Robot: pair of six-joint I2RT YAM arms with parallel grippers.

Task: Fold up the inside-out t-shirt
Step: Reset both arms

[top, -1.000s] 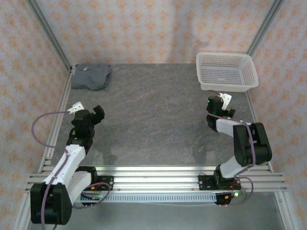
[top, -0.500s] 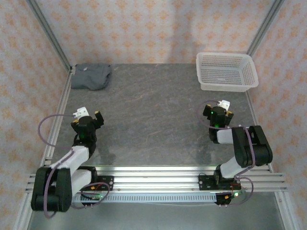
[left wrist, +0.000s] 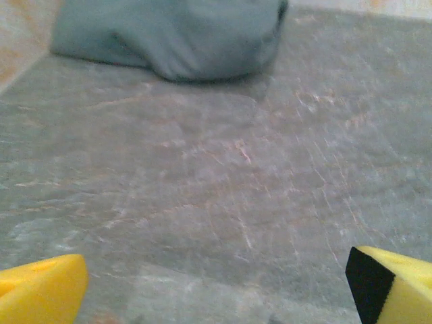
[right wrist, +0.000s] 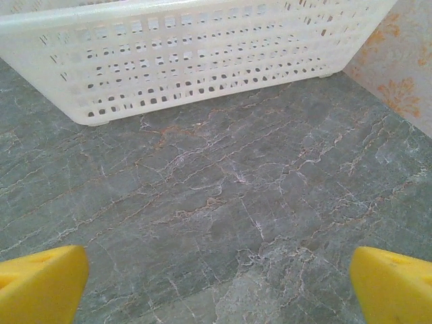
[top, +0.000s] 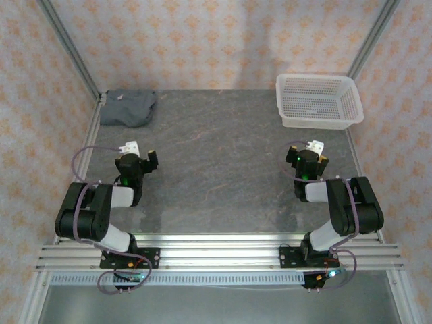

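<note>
The dark slate-grey t-shirt (top: 128, 108) lies folded in a compact bundle in the far left corner of the table. In the left wrist view the t-shirt (left wrist: 169, 37) sits ahead, well beyond the fingertips. My left gripper (top: 142, 162) is low over the table's left side, open, its yellow fingertips (left wrist: 40, 293) wide apart with bare table between them. My right gripper (top: 307, 156) hovers near the right side, also open and holding nothing, its yellow pads (right wrist: 395, 287) spread over the stone surface.
A white mesh basket (top: 318, 101) stands at the far right corner, and its wall (right wrist: 196, 61) is close in front of the right gripper. Metal frame posts (top: 74, 57) and patterned walls enclose the grey stone tabletop (top: 216, 162).
The left arm has swung its elbow forward, carrying its gripper a little to the right. The right gripper turned slightly, then held still. The t-shirt has not moved.
</note>
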